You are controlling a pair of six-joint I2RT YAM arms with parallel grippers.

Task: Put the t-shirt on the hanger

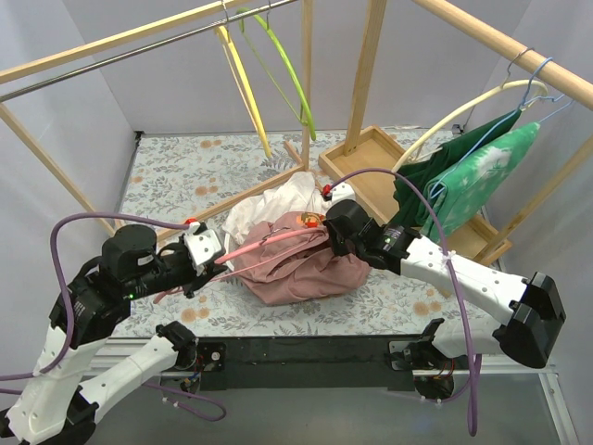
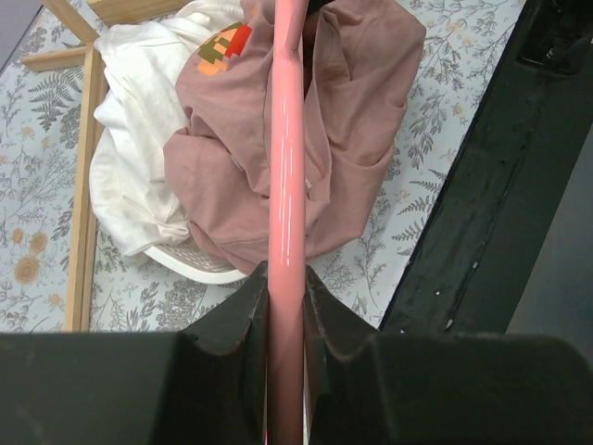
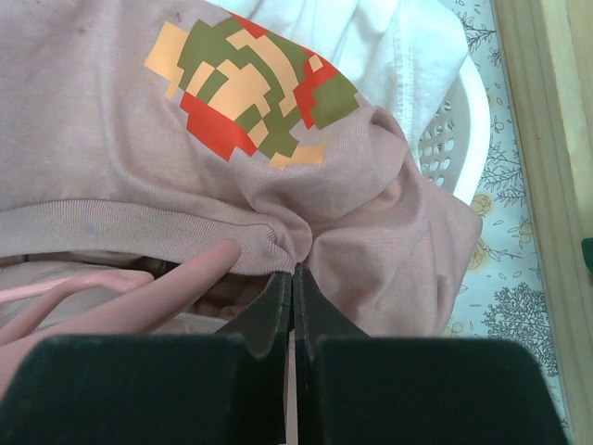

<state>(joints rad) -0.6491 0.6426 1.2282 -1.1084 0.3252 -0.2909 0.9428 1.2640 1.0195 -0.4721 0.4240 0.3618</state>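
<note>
Pink hanger (image 2: 287, 139) clamped in left end effector (image 2: 285, 292), stretched over mauve t-shirt (image 2: 361, 120) heaped on white basket (image 2: 199, 264) on tabletop (image 2: 28, 213). Ribbed collar pinched tight in right end effector (image 3: 293, 283), hanger's tip just beside. White garment (image 2: 130, 139) bunched under t-shirt, near wooden rail (image 2: 79, 185). Pixel print (image 3: 250, 93) facing up.

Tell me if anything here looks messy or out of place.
The pink t-shirt lies crumpled over a white basket, spilling past its rim onto the table, a white garment bunched beside it. Nothing looks damaged.
</note>
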